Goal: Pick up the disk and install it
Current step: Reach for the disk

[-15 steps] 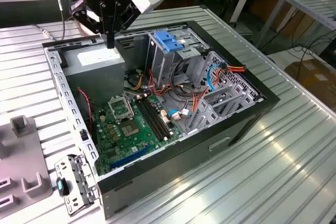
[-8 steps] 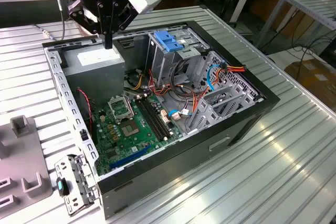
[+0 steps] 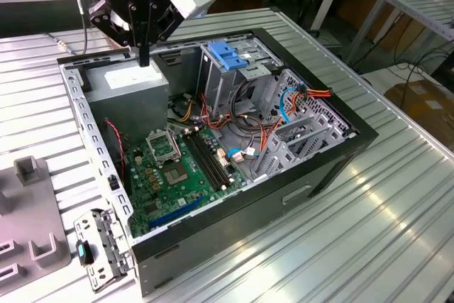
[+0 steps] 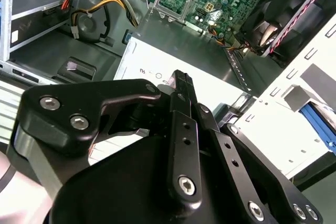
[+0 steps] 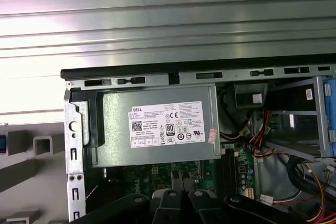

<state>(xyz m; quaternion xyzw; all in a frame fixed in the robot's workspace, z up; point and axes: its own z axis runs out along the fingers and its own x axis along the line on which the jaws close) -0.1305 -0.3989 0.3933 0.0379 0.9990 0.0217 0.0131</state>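
Note:
The disk is out of view. My gripper [image 3: 144, 58] hangs over the back left corner of the open computer case [image 3: 333, 157], in the exterior view. Its fingertips [image 4: 181, 77] are pressed together with nothing between them. They sit just above the grey metal box with a white sticker [image 3: 131, 83], which also shows in the first wrist view [image 5: 157, 127]. The grey drive cage with its blue latch [image 3: 227, 54] stands to the exterior view's right of the gripper.
The case lies open on a ribbed aluminium table [image 3: 369, 232], with the green motherboard [image 3: 170, 168] and coloured cables [image 3: 284, 104] inside. A grey fixture [image 3: 28, 204] and a loose metal bracket [image 3: 99, 246] lie at the exterior view's left.

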